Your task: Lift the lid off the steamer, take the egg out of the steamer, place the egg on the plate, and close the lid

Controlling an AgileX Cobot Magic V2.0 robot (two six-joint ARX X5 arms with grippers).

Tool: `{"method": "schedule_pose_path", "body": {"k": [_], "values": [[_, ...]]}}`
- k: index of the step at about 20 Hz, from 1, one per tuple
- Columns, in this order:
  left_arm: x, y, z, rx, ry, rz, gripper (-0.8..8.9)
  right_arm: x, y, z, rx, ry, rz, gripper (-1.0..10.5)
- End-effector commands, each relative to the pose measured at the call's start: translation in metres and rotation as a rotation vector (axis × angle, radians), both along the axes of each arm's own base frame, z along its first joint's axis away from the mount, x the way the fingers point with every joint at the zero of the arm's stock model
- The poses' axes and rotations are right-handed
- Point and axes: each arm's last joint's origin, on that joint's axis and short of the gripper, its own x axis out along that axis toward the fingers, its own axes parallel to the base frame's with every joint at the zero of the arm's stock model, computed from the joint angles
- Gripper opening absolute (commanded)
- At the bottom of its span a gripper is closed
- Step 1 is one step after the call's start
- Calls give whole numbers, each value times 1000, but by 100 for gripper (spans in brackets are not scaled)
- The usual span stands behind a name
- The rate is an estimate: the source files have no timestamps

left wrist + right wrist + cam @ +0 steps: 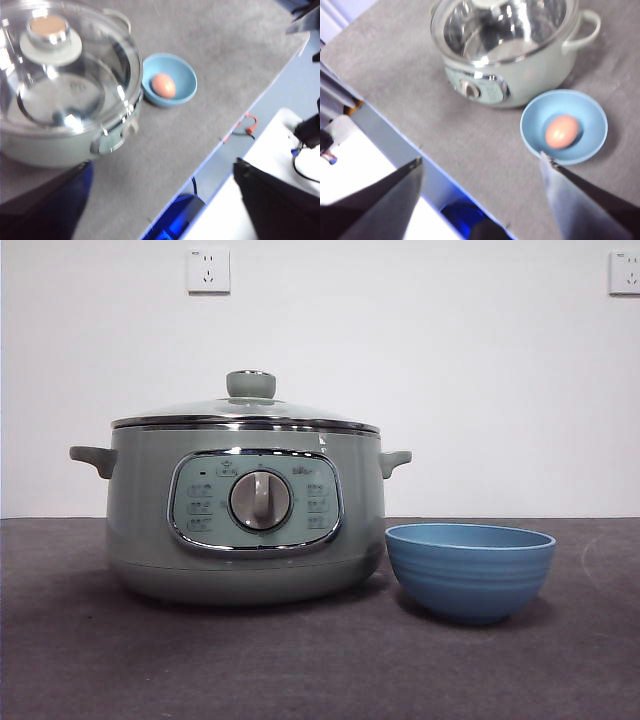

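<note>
My left gripper and right gripper both hang high and well back from the work, jaws spread wide with nothing between them. Ahead of my right jaws the egg lies in the plate, which sits just beside the steamer on the grey surface. Beyond my left jaws the lid sits seated on the pot. I judge the task finished, so I stay clear.

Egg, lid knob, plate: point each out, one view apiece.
egg (pixel 562 131), right wrist view, middle of the shell.
lid knob (pixel 251 384), front view, side of the knob.
plate (pixel 470 575), front view, ribbed outer wall.
</note>
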Motion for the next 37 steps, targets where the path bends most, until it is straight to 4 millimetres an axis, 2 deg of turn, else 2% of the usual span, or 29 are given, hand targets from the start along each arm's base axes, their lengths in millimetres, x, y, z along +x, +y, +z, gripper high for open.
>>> {"method": "schedule_pose_path", "body": {"k": [1, 2, 19, 26, 28, 31, 34, 37], "values": [[-1, 0, -4, 19, 32, -8, 84, -1, 0, -4, -11, 32, 0, 113], [-2, 0, -5, 20, 33, -9, -24, -2, -1, -4, -16, 40, 0, -22], [-1, 0, -4, 27, 24, -4, -4, -2, -1, -5, -22, 44, -3, 1], [4, 7, 1, 195, -178, 180, -4, -2, -1, -5, -22, 44, -4, 1], [10, 16, 14, 171, -360, 219, -4, -2, -1, -5, -22, 44, -3, 1], [10, 37, 25, 21, -675, 306, -4, -2, -1, -5, -22, 44, -3, 1], [2, 54, 4, 8, -856, 427, -4, -2, -1, -5, -22, 44, -3, 1], [-4, 65, -46, 79, -894, 553, -4, -2, -1, -5, -22, 44, -4, 1]]}}
